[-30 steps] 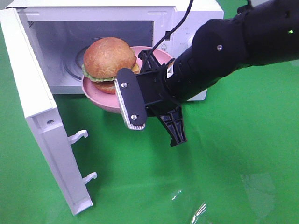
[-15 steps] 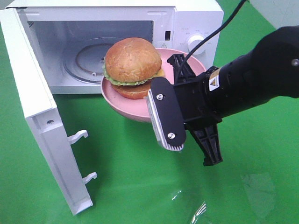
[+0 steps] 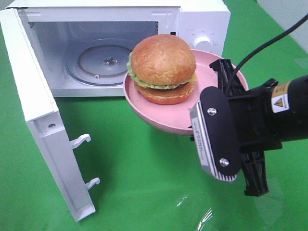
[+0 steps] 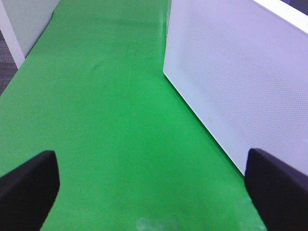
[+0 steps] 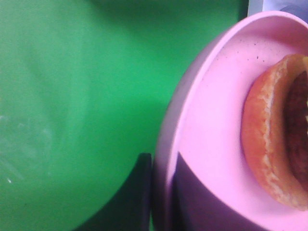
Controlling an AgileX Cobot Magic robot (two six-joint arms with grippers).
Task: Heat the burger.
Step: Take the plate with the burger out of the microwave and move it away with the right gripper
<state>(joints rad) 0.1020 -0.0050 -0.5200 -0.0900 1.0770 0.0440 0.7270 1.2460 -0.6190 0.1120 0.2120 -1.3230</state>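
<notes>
At the far left the microwave door (image 3: 36,110) stands swung wide open, and just past it the cavity shows its bare glass turntable (image 3: 107,61). The left tool (image 4: 154,187) is out of the high view; its own camera shows its jaws spread wide with nothing between them, over the green tabletop (image 4: 106,120) beside the door's outer face.

Further right, the burger (image 3: 162,68) sits upright on the pink plate (image 3: 144,103), held in the air in front of the oven's right half, outside the cavity. The right tool (image 3: 219,132) is clamped on the plate's near right rim, so the burger lies to the left of and beyond this tool, and the turntable lies further left and back again. The right arm is clearly the nearer one; by my reading, it is taking the burger away from the microwave, carrying the plate rightward and outward from the opening.
</notes>
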